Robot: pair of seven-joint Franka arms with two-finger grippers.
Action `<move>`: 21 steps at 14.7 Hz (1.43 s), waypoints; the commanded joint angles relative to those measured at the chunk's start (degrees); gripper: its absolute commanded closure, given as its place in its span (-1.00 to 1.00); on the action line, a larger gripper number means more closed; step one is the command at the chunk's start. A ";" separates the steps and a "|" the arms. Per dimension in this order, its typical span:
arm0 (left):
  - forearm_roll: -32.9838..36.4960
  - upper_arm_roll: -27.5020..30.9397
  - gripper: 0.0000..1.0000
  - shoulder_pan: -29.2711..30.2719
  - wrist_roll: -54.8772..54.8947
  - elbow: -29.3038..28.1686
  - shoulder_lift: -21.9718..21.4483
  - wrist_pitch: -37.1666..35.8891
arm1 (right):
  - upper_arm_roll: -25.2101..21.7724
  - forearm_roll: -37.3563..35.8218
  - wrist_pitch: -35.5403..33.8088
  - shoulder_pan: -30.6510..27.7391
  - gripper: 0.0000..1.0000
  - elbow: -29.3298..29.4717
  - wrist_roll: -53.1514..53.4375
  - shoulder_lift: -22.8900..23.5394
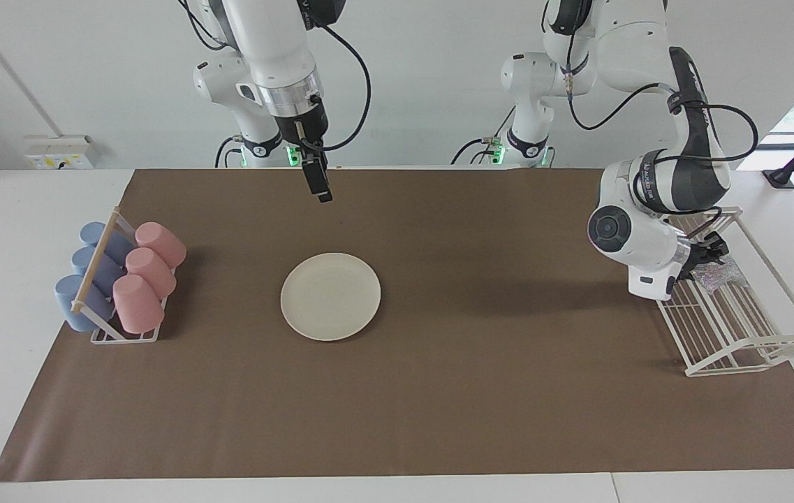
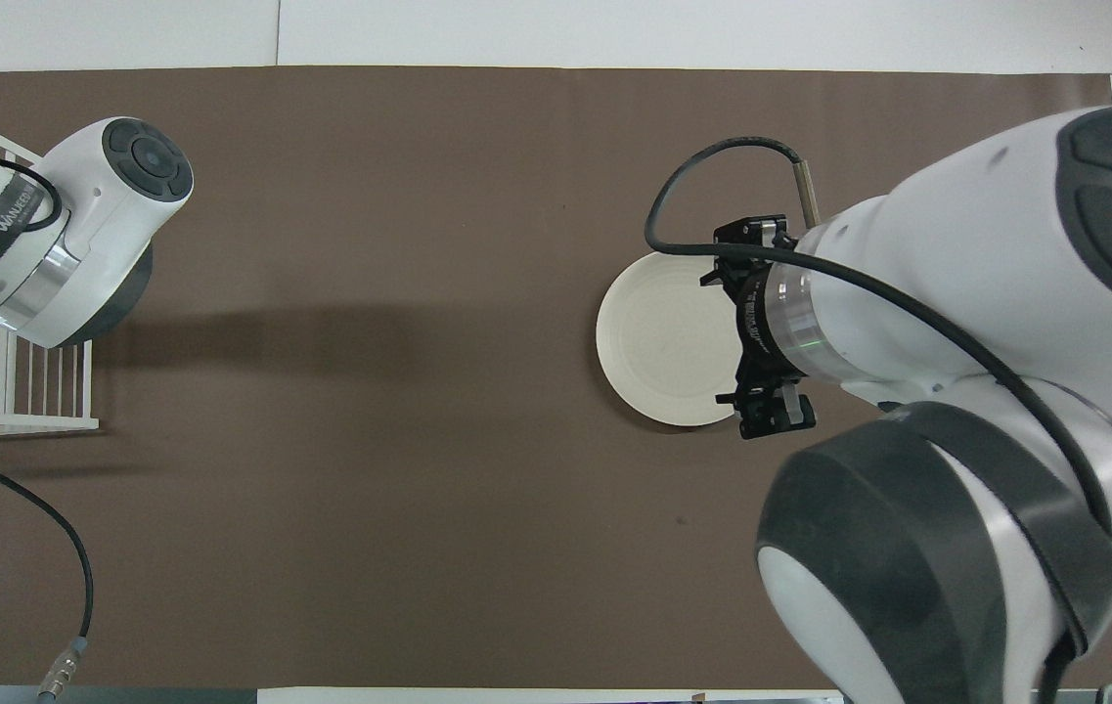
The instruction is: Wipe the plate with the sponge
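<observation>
The cream-white plate [image 1: 330, 296] lies flat on the brown mat near the middle of the table; in the overhead view the plate [image 2: 658, 342] is partly covered by the right arm's wrist [image 2: 795, 332]. My right gripper [image 1: 320, 187] hangs in the air, pointing down over the plate, well above it. The silvery mesh sponge [image 1: 723, 274] lies in the white wire rack [image 1: 753, 347] at the left arm's end. My left gripper [image 1: 708, 253] reaches down into the rack right at the sponge and hides part of it.
A small rack [image 1: 124, 337] with pink cups [image 1: 145, 269] and blue cups [image 1: 89, 274] stands at the right arm's end of the mat. The wire rack also shows in the overhead view [image 2: 8, 391], mostly under the left arm.
</observation>
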 commanded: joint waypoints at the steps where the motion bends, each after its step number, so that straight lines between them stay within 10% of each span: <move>1: 0.77 0.04 0.86 0.01 -0.50 0.34 0.14 1.00 | 0.12 1.02 -1.00 2.25 -1.00 12.96 9.70 10.33; 9: -3.60 -0.05 1.00 0.62 0.90 4.29 -0.47 0.92 | 0.12 0.06 -3.19 7.88 -1.00 17.91 17.11 15.10; 15: -29.07 -0.05 1.00 0.63 6.79 20.98 -0.56 -10.84 | 0.12 0.49 -3.20 9.20 -1.00 17.55 17.29 15.01; 21: -65.35 0.83 1.00 6.76 6.62 23.29 -6.97 -14.20 | 0.12 0.67 -3.28 10.78 -1.00 17.03 17.55 14.83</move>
